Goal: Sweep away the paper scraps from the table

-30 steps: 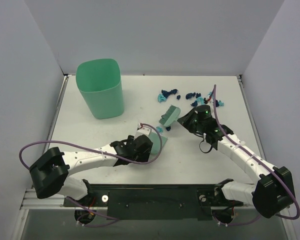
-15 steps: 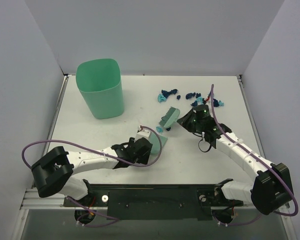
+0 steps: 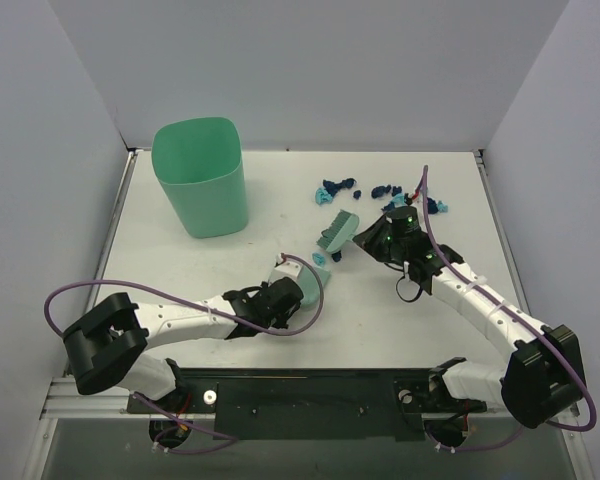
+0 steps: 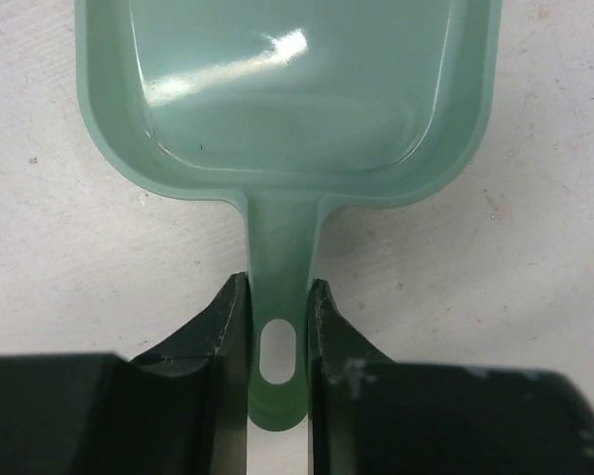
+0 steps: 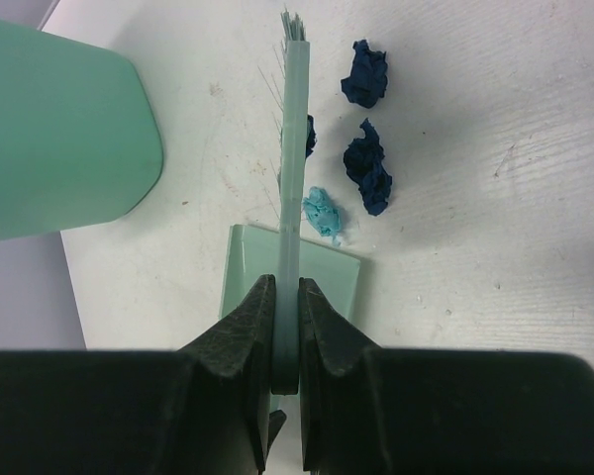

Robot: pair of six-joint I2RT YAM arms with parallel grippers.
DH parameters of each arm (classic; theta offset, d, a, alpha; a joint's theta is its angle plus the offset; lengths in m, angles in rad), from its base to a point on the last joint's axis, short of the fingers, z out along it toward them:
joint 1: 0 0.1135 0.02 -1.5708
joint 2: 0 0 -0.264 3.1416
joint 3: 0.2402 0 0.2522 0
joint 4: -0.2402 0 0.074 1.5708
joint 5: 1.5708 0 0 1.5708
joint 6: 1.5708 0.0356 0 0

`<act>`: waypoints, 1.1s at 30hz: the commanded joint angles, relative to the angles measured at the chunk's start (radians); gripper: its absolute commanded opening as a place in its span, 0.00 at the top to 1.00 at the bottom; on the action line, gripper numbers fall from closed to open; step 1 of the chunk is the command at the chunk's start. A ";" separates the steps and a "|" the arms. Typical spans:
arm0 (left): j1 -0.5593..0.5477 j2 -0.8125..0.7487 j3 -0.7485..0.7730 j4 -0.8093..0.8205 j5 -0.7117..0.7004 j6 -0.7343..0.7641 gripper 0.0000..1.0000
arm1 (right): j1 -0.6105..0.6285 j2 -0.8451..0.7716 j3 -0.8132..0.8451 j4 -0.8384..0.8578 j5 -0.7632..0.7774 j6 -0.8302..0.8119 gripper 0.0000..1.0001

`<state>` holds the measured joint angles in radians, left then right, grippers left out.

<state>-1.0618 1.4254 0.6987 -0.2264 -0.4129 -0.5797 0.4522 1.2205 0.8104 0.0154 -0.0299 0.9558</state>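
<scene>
With your left gripper point(image 4: 277, 327) clamped on the dustpan point(image 4: 287, 89) handle and your right gripper point(image 5: 287, 297) pinching the brush point(image 5: 293, 148), press the pan's lip flat on the desk point(image 5: 495, 198) and draw the paper scraps point(image 5: 366, 168), just ahead-right of the right gripper, into it.

The left arm point(image 3: 180, 318) is stretched low and forward, the left gripper point(image 4: 277, 292) clamped on a dustpan point(image 4: 287, 99) handle — the right gripper point(image 5: 285, 292) is likewise closed on a brush point(image 5: 294, 148).

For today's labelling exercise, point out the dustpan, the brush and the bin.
dustpan point(image 4: 287, 89), left wrist view, inner floor of the pan.
brush point(image 5: 293, 148), right wrist view, its thin back edge.
bin point(image 3: 205, 200), top external view, outer front wall.
</scene>
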 commanded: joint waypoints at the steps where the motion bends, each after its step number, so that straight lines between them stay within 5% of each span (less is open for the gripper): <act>1: -0.004 0.007 0.073 -0.028 0.013 0.024 1.00 | 0.005 -0.032 0.044 0.000 0.001 0.012 1.00; 18: 0.031 -0.079 0.208 -0.096 0.023 -0.081 1.00 | 0.014 -0.177 -0.073 0.046 -0.050 0.145 1.00; 33: 0.111 0.035 0.308 -0.045 0.034 -0.149 1.00 | 0.022 -0.268 -0.148 0.026 -0.056 0.201 1.00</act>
<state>-0.9756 1.4372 0.9306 -0.3225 -0.3813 -0.7067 0.4664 0.9924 0.6773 0.0425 -0.0834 1.1515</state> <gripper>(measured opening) 0.362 0.070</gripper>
